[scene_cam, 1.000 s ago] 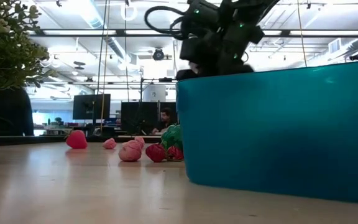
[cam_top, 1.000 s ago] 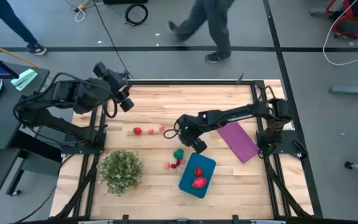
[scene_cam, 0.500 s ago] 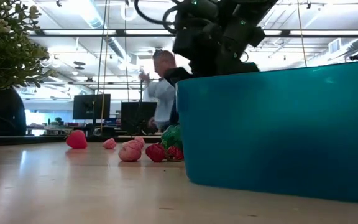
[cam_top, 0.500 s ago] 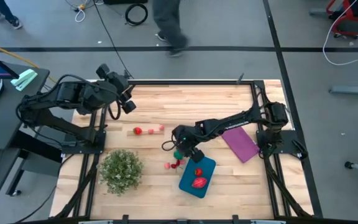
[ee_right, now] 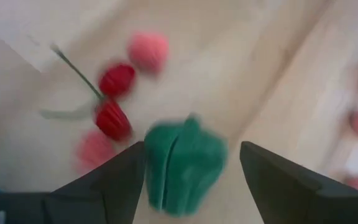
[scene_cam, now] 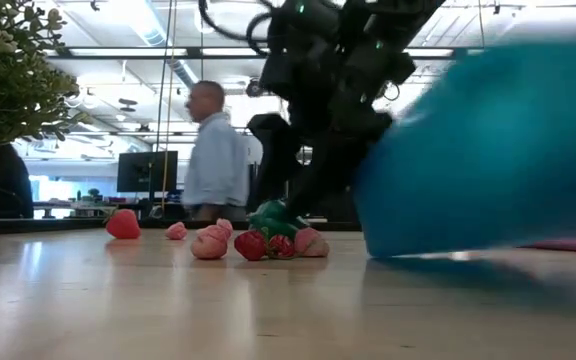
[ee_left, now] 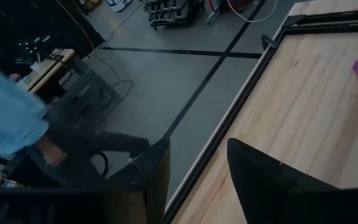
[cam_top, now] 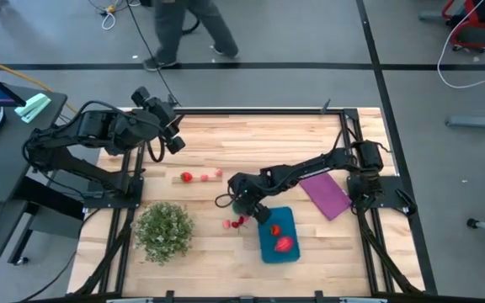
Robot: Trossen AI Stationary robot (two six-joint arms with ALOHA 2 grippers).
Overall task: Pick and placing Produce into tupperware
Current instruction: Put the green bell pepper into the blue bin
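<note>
Here, the right gripper (ee_right: pixel 191 180) is down on the bench (cam_top: pixel 226 143), fingers spread either side of the green produce (ee_right: pixel 184 163) — unclamped — just beside the tupperware (cam_top: pixel 278 236). The left gripper (ee_left: pixel 197 180) waits open, well apart.

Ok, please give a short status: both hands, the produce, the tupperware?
Right hand open, down astride the green pepper. Left hand open, idle at the table's far left edge. Tupperware holds two red pieces. Red and pink produce crowds the pepper.
</note>
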